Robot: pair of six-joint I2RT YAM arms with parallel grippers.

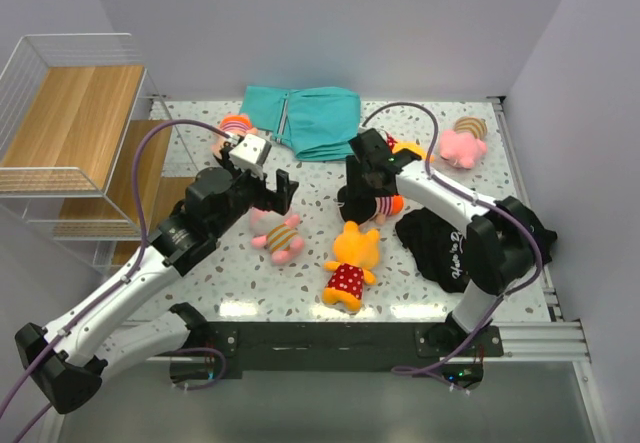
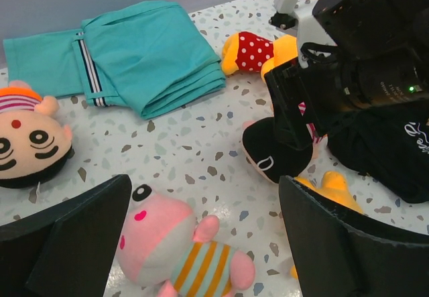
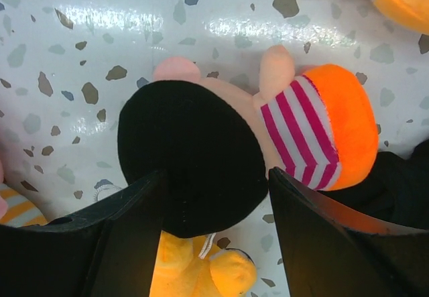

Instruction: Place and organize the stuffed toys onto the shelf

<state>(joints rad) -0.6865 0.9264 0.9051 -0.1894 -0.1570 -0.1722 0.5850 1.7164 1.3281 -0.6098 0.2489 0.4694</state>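
My left gripper (image 1: 268, 195) hangs open over a pink stuffed toy in an orange-striped shirt (image 1: 278, 233); in the left wrist view that toy (image 2: 174, 250) lies on the table between my wide-apart fingers (image 2: 74, 236). My right gripper (image 3: 216, 173) is closing around the black head of a peach doll (image 3: 194, 156) with a pink-striped shirt and orange trousers, one finger on each side. An orange toy in a red dotted dress (image 1: 350, 263) lies near the front. More toys lie at the back left (image 1: 235, 128) and back right (image 1: 463, 143). The shelf (image 1: 75, 133) stands at the far left.
A folded teal cloth (image 1: 305, 118) lies at the back middle. A black garment with white lettering (image 1: 440, 243) lies beside the right arm. Another orange toy (image 2: 258, 49) lies behind the right gripper. White walls close the table's back and right.
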